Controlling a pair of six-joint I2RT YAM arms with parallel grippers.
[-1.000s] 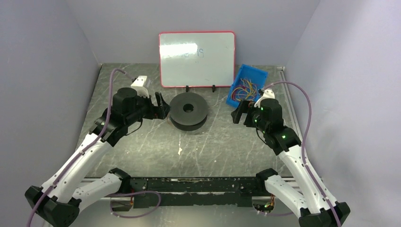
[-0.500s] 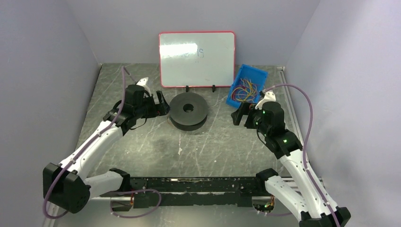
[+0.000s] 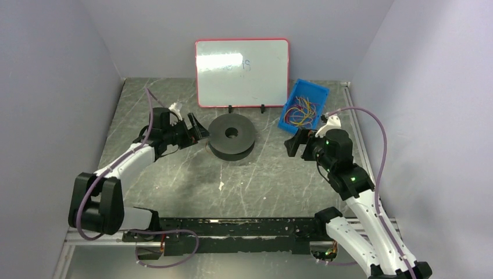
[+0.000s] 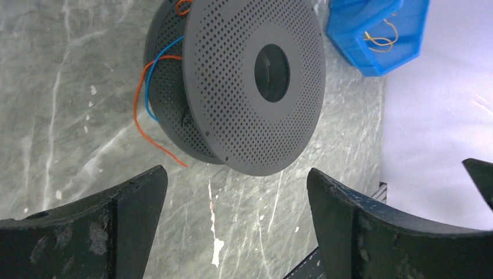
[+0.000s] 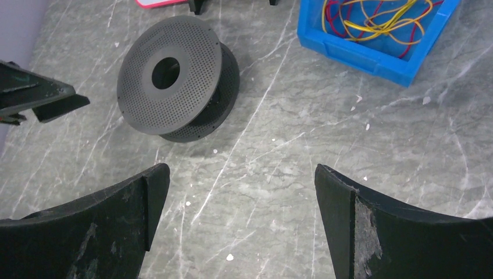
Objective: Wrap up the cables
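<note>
Yellow and red cables (image 5: 372,23) lie tangled in the bin (image 5: 354,55). Right gripper (image 3: 295,141), near it, and left gripper (image 3: 196,131), beside the spool (image 3: 232,136), are both wide open and empty. I think the right one should lift a single strand by its end, not the bundle. One spool, one bin, two grippers; cables uncountable.

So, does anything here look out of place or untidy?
Yes. An orange wire and a blue wire hang loose out of the black spool, between its two discs. The orange end trails toward the table. The cables in the blue bin lie tangled.
</note>
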